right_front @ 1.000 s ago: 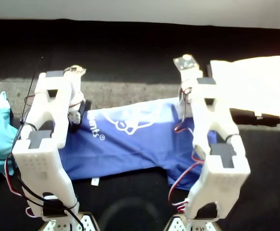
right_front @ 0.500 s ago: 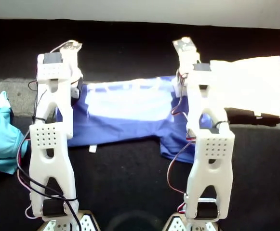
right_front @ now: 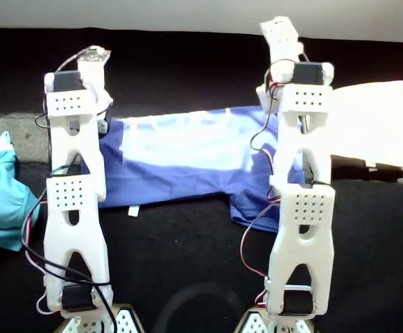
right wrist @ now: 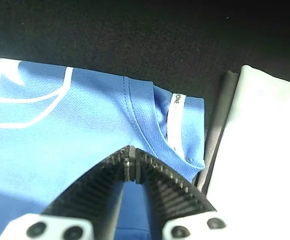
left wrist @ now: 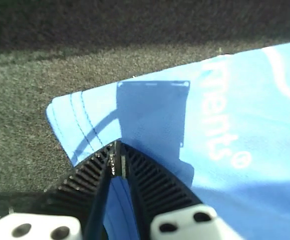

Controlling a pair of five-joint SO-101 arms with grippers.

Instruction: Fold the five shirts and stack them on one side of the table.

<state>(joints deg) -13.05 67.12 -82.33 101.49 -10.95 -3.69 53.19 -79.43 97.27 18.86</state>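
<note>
Left fingers [left wrist: 152, 175] and right fingers [right wrist: 159, 180] are both shut and empty above your blue shirt [right_front: 180, 166], at 10 and 1 o'clock, cloth spread across table [right_front: 187, 250] centre.

Blue shirt [right wrist: 60, 130] is showing fine-mesh matt cloth; worktop [left wrist: 25, 100] is looking rough, fuzzy, fabric-like; left hand [left wrist: 117, 158] & right hand [right wrist: 131, 163] are showing ribbed blk plastic.

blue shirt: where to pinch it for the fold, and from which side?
Pinch the blue shirt near its far long edge at both ends: left gripper by the hem corner, right gripper by the collar, each reaching over from the arms' side. It lies flat and sideways, so end pinches likely keep that edge taut.
</note>
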